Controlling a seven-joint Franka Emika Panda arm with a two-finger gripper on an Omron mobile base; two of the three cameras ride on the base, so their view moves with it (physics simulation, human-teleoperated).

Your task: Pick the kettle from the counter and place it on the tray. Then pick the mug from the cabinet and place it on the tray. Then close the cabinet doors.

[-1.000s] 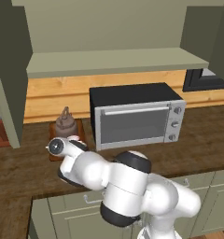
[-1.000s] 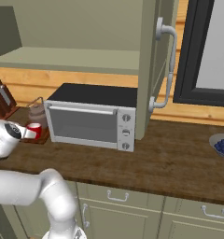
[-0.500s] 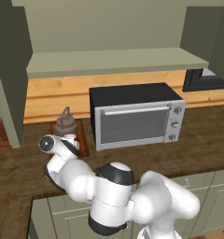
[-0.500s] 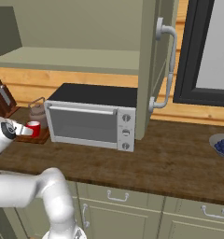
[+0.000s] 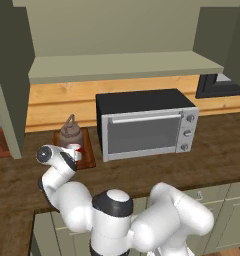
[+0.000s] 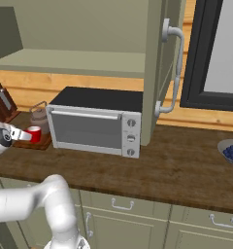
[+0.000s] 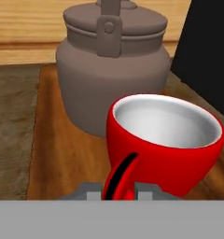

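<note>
**Mug and kettle both on tray, claw at mug handle**

Claw (image 7: pixel 118 192) low at near edge of tray (image 7: pixel 58 154), fingertips either side of mug (image 7: pixel 167 140) handle, gap narrow; cannot tell whether still gripping or just released. Mug directly ahead of claw, upright on tray, white inside, nothing in it. Kettle (image 7: pixel 111 60) just beyond mug, lid on, also sitting on tray, mug close in front of it, contact unclear. Black side of microwave (image 5: pixel 144 127) to claw's right. Tray lying on bench (image 5: pixel 202 155). Cabinet (image 5: pixel 122 65) above, shelf bare as far as visible, cabinet doors (image 6: pixel 155 73) swung open. Bowl (image 6: pixel 232 151) of dark blue berries far right on bench, well apart from claw.
</note>
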